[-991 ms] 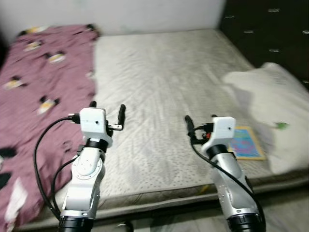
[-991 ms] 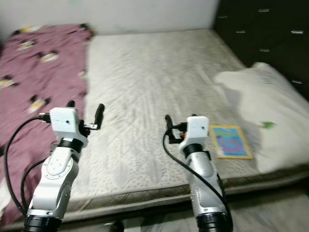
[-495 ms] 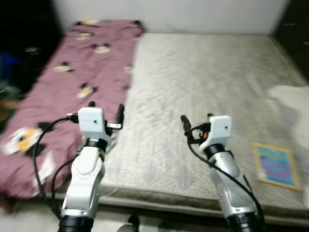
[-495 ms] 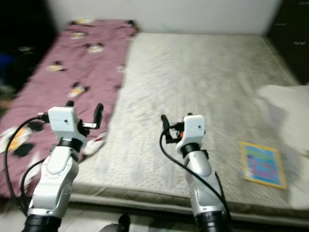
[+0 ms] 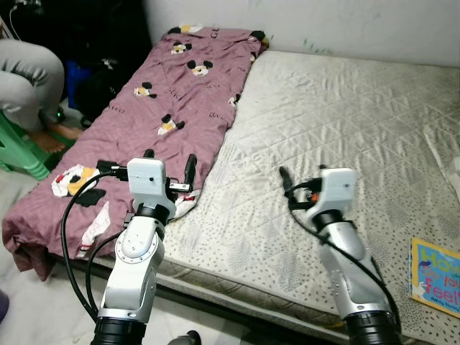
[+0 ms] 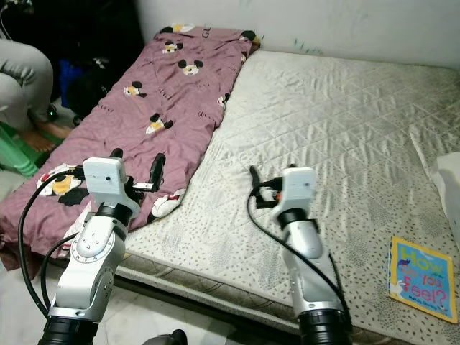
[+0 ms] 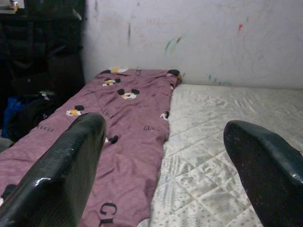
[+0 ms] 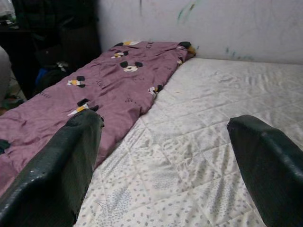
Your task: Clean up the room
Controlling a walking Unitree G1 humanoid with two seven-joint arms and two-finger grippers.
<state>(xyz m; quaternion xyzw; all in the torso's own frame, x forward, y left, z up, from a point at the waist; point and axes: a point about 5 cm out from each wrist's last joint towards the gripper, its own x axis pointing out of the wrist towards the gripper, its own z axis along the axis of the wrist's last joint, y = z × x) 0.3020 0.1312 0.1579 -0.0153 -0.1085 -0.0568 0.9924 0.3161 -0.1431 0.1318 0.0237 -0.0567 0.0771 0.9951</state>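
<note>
A purple blanket printed with cartoon mice covers the left strip of a bare quilted mattress. A colourful picture book lies flat near the mattress's front right corner. My left gripper hovers open over the blanket's near edge, holding nothing. My right gripper hovers open over the bare mattress, also holding nothing. In the left wrist view the black fingers frame the blanket and the wall. In the right wrist view the fingers frame the blanket's edge.
A person sits on a green stool left of the bed, beside dark bags. A white pillow lies at the mattress's right edge. The blanket's corner hangs over the bed's front left. Pale floor runs along the front.
The whole picture has swung left, so the camera turned. The person and stool have come into view and the pillow has slid to the right edge. Both arms keep their pose.
</note>
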